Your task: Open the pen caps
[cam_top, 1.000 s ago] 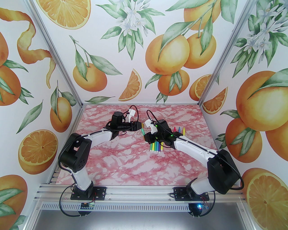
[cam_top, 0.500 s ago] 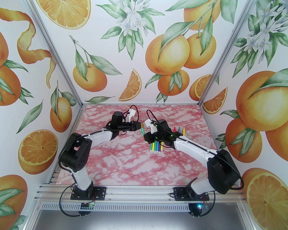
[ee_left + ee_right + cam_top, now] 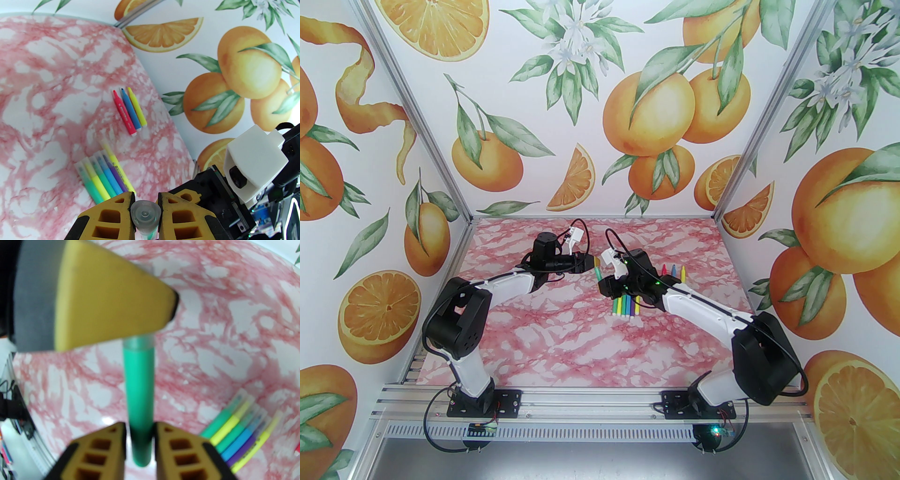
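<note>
**So, quick head-count mid-grab**

Counting it up: one green pen (image 3: 139, 380) is up in the air between the two arms, roughly upright. The left gripper (image 3: 145, 197) is clenched on its clear cap (image 3: 145, 214) at the top end, and the cap is on the pen. The right gripper (image 3: 139, 427) has its fingers either side of the green barrel lower down. It's blurry there, so I can't tell if they're squeezing or just sitting close.

On the pink marble bench (image 3: 46, 82) there's a bunch of six pens (image 3: 103, 175) lying side by side: two green, two yellow, one blue, one purple. They've got their clear caps (image 3: 88, 165) on. Near them, towards the back, are three more pens (image 3: 130, 112) in a tight row: red, blue, yellow.

What's in the way: from above, the right arm's wrist (image 3: 637, 276) covers the far ends of the bunch. From the right wrist, the left gripper's yellow finger (image 3: 105, 305) hides the top of the cap. Orange-print walls (image 3: 600, 117) all round.
</note>
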You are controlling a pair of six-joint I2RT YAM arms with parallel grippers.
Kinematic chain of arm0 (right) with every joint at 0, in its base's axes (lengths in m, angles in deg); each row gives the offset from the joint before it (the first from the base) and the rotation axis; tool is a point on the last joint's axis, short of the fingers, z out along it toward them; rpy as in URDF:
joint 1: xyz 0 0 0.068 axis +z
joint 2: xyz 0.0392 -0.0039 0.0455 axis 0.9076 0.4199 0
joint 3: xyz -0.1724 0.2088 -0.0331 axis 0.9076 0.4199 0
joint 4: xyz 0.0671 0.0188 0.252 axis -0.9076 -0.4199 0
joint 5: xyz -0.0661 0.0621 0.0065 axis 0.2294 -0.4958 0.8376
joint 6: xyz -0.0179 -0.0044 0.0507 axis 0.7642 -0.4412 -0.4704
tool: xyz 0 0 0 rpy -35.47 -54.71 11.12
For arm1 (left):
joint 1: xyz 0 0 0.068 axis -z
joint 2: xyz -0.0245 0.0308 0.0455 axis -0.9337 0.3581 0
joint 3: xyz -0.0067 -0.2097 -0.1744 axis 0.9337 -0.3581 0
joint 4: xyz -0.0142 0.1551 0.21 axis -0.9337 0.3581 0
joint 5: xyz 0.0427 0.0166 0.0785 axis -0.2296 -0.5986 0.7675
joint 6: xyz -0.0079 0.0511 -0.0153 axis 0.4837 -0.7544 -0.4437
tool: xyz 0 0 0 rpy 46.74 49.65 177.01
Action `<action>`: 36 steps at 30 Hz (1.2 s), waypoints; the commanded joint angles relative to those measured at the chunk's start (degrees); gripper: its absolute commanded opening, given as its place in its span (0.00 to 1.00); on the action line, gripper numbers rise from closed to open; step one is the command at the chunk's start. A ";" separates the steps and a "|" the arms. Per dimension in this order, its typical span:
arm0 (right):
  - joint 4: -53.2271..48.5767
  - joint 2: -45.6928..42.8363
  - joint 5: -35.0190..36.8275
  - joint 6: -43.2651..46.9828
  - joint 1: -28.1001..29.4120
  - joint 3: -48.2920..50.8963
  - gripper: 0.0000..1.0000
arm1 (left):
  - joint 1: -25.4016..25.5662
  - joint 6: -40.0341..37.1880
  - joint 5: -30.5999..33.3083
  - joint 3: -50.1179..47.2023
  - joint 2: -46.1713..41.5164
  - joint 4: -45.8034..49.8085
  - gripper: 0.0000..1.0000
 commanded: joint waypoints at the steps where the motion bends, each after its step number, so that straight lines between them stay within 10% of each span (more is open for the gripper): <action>1: 2.38 -1.99 -0.16 -0.02 0.51 0.99 0.29 | 0.13 -0.45 -0.91 0.99 -1.75 -1.36 0.00; 23: 3.79 -1.66 -0.94 -0.43 0.49 1.02 0.37 | 0.60 0.72 -3.85 -0.15 -4.02 -3.49 0.00; 36: 1.05 -3.70 -0.95 1.41 0.51 2.38 0.12 | 0.38 1.16 -2.28 0.50 -4.04 -4.29 0.00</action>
